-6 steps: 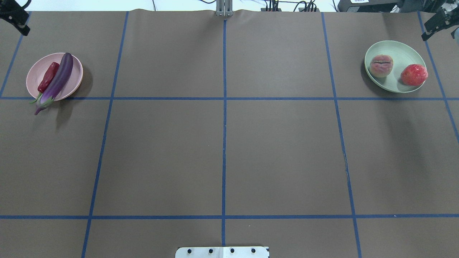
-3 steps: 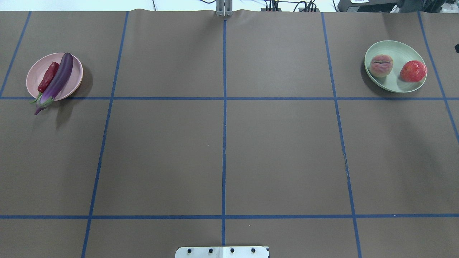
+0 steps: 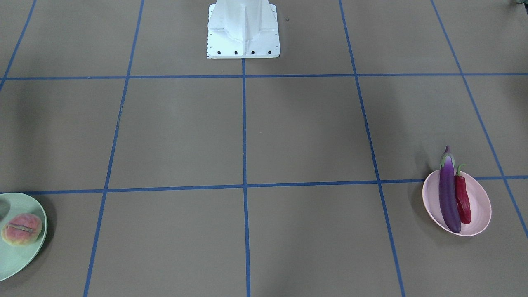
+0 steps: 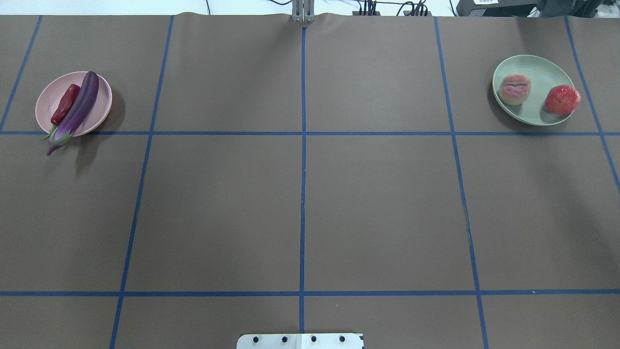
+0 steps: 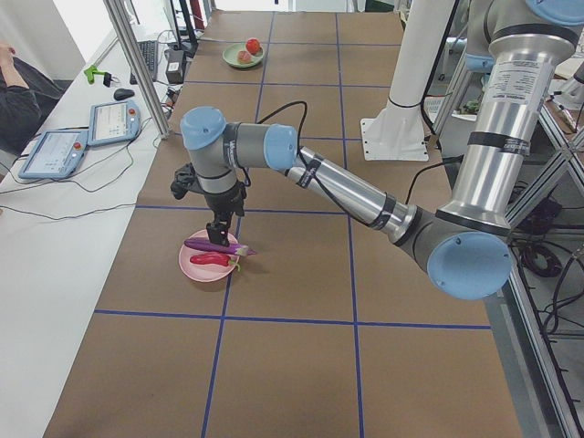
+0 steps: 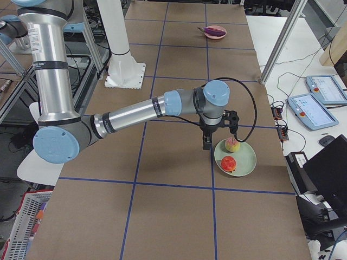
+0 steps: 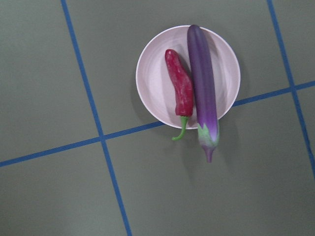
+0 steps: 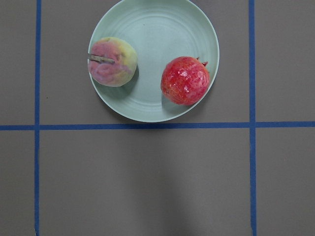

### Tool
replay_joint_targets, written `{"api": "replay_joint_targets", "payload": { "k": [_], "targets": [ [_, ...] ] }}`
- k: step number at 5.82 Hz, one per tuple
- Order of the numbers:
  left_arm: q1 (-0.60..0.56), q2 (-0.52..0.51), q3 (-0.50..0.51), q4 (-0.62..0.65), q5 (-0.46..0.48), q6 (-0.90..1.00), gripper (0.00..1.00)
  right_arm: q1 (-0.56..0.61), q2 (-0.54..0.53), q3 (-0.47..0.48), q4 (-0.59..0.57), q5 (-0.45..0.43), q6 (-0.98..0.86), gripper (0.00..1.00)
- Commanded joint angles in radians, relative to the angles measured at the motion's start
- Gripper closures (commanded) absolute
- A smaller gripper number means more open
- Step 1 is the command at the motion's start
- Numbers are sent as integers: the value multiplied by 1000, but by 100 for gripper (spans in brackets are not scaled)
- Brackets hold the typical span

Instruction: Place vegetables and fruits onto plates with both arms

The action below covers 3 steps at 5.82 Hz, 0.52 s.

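The purple eggplant (image 4: 80, 109) and the red chili (image 4: 65, 103) lie side by side on the pink plate (image 4: 48, 104) at the far left. The eggplant's calyx end hangs over the rim (image 7: 208, 137). The peach (image 4: 514, 89) and the pomegranate (image 4: 562, 99) sit on the mint green plate (image 4: 542, 72) at the far right, the pomegranate at its rim. My left gripper (image 5: 219, 239) hangs above the pink plate. My right gripper (image 6: 206, 145) hangs beside the green plate (image 6: 244, 157). Both grippers hold nothing. I cannot tell whether they are open or shut.
The brown table cover carries a grid of blue tape lines (image 4: 302, 145). The white base block (image 3: 243, 29) stands at the robot's side of the table. Tablets (image 5: 82, 137) and cables lie on the bench beyond the table's far edge.
The black gripper tips at the overhead view's upper corners have moved out of that view. The pomegranate has shifted slightly right, to the green plate's rim.
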Motion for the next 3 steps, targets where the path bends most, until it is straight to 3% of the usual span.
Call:
{"api": "replay_joint_targets", "payload": {
  "k": [1, 2, 3],
  "targets": [
    [-49, 120, 126, -220, -19, 14, 0, 6, -33, -15, 2, -30, -3, 0],
    [-72, 162, 167, -374, -19, 11, 0, 9, -52, -26, 1, -50, -6, 0],
    [-72, 185, 174, -409, -13, 25, 0, 24, -73, -26, 1, -49, -18, 0]
  ]
}}
